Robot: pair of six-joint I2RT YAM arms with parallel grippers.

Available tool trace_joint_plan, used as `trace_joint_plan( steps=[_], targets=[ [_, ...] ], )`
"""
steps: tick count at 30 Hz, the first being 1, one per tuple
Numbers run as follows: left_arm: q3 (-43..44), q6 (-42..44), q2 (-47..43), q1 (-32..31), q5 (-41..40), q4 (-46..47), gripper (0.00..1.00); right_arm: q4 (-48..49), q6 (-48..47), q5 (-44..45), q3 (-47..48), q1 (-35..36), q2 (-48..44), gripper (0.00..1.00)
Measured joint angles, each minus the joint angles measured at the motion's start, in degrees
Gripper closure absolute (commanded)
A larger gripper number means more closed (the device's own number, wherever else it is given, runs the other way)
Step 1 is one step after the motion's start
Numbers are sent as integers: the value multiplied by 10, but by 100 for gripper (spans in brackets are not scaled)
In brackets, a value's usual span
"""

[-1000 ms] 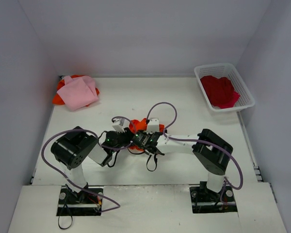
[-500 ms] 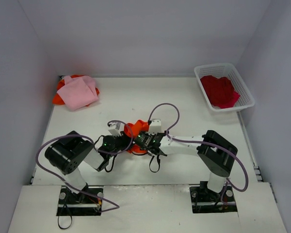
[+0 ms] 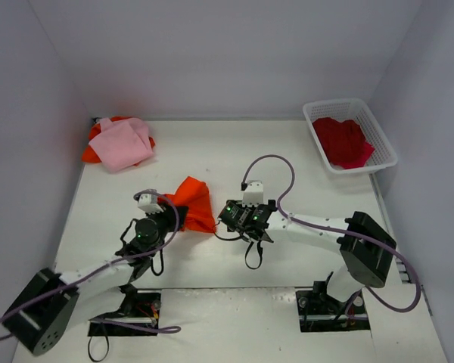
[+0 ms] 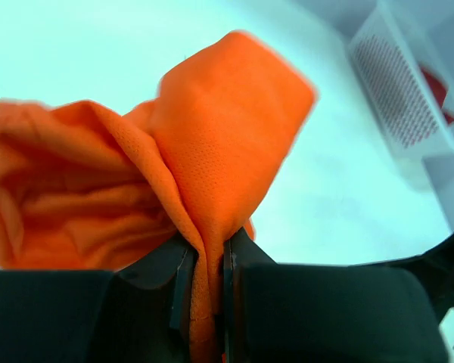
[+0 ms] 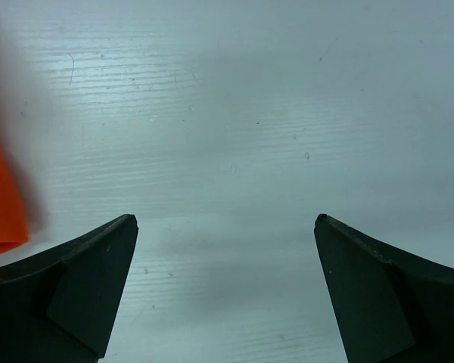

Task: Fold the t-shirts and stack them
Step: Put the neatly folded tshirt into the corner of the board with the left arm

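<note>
Fingers of left arm (image 4: 155, 283) clamp orange t-shirt (image 4: 227, 151) at a bunched edge, likely for spreading; right fingers (image 5: 91, 291) stand apart, empty.

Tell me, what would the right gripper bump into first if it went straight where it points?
The right gripper would probably hit the white table first; nothing else shows between its open jaws. The orange t-shirt lies off to one side.

- the held shirt (image 3: 193, 212), pinched in the left gripper (image 4: 208, 302), sits front-centre over the table (image 3: 234, 151);
- the right gripper (image 5: 225, 221) is just to its right, apart from it;
- far left corner: the upper shirt (image 3: 121, 144) on the lower shirt (image 3: 91, 155);
- far right: the basket (image 3: 349, 103), the basket shirt (image 3: 344, 142) inside.
</note>
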Motion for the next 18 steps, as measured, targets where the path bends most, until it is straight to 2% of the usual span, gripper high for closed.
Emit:
trace_joint_plan(
  steps=[4,8,12,18],
  targets=[
    [-3,17,-162,12,-49,-97,100,-3,-5,4,0,-4,-12,0],
    [-6,24,-245,30,-69,-163,100,-7,-6,4,0,-4,-11,0],
    [-6,31,-254,33,-66,-192,100,-7,-6,4,0,-4,-11,0],
    [18,57,-191,34,-40,-197,100,-8,-5,4,0,-3,-12,0]
  ],
)
